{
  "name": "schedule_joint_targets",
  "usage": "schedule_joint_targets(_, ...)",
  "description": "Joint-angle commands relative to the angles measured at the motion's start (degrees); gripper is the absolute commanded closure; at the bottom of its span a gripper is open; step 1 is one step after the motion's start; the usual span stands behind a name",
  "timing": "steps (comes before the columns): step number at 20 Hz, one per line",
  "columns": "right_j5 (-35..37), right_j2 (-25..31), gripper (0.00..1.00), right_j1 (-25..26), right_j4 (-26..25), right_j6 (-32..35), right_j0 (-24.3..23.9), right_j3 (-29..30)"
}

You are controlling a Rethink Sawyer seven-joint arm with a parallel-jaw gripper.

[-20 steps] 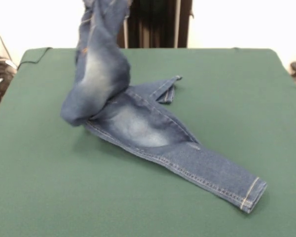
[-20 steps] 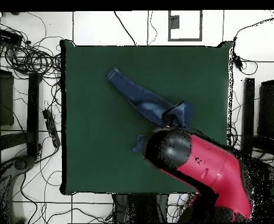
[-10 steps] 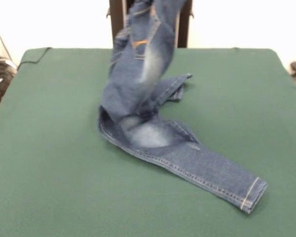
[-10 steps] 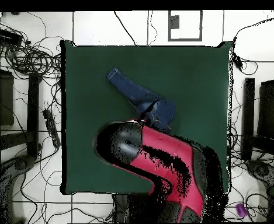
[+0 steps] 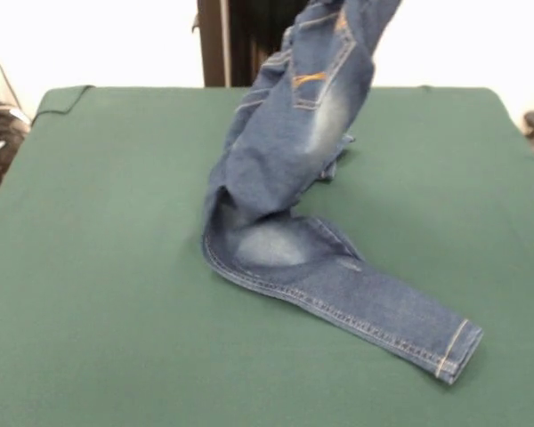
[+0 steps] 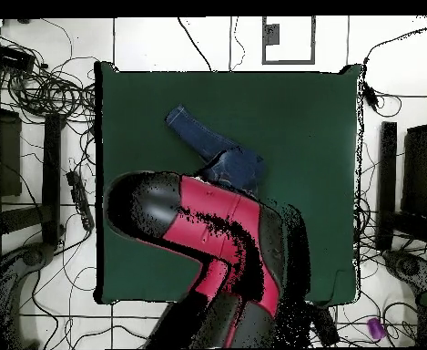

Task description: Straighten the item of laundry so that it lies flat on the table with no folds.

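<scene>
I have the jeans (image 5: 289, 196) half off the table (image 5: 89, 294); the waistband end is hoisted out past the top of the front view, one leg draped down from it in a slack fold, while the other leg lies flat on the green cloth and runs out to its hemmed cuff (image 5: 452, 349) near the table's front right corner; where the hanging part meets the lying part there is a crumpled bend around the faded seat patch; the front view cuts off above the denim and the overhead view shows the red and black arm (image 6: 208, 228) high above the cloth; its fingers are closed up there and have hold of the lifted cloth; what matters for my next move is the line of the flat leg, which points from the bend away toward that cuff; I judge the raised end should be drawn along that same axis, opposite the cuff, then lowered, or the fold will simply settle back on itself.
</scene>
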Motion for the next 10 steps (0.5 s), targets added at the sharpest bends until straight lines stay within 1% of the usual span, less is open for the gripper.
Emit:
schedule_joint_targets(1,11.18,1.35,1.00,-0.74,0.71,12.41,1.39,-2.94)
schedule_joint_targets(4,11.59,0.40,1.00,-3.62,-1.94,6.77,-0.19,-1.80)
schedule_joint_targets(6,13.54,-0.15,1.00,-6.29,-3.55,2.63,-1.46,-1.73)
schedule_joint_targets(10,17.55,0.29,1.00,-11.24,-7.08,-5.94,-5.58,-2.06)
